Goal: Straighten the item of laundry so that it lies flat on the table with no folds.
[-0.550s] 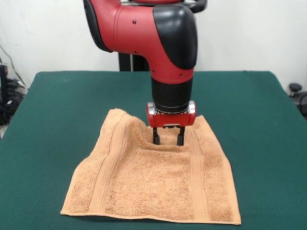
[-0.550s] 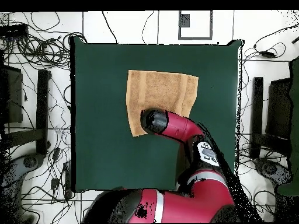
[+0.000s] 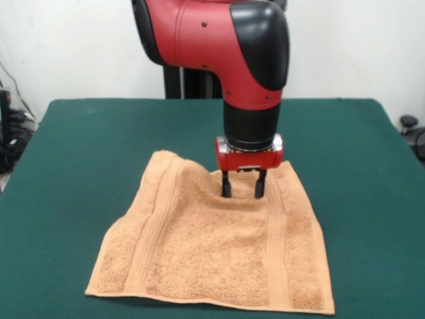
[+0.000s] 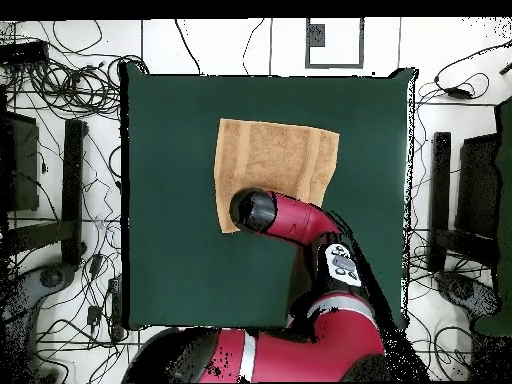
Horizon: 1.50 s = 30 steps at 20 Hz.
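The orange-tan towel (image 3: pixel 219 246) lies spread on the dark green table (image 3: pixel 86 146), with its two ribbed bands running from the far edge to the near edge. Its far edge is rumpled: the far left corner humps up and the edge dips in the middle. My gripper (image 3: pixel 243 194) points straight down at that dip. Its fingers (image 3: pixel 226 186) stand apart, with their tips at the towel's far edge. In the overhead view the towel (image 4: pixel 275 155) shows above the arm on the table (image 4: pixel 170 250), and the arm's head hides the gripper.
The red and black arm (image 3: pixel 226 40) comes down over the table's far middle. Cables and stands (image 4: pixel 70 190) lie on the floor around the table. Green tabletop shows on all sides of the towel.
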Motion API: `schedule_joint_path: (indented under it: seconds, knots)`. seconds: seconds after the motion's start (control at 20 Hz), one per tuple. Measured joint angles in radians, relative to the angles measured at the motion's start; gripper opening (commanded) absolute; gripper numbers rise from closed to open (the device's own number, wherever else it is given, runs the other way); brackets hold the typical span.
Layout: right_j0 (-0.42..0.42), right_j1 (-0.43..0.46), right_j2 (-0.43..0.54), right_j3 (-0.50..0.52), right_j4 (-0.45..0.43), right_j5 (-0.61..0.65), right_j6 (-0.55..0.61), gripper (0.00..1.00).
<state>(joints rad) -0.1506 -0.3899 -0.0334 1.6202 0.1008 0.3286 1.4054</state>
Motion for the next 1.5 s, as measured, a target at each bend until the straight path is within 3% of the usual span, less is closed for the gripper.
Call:
schedule_joint_path:
  seconds: [1.5]
  knots:
    - [0.012, -0.015, 0.001, 0.020, 0.000, -0.001, 0.000, 1.00]
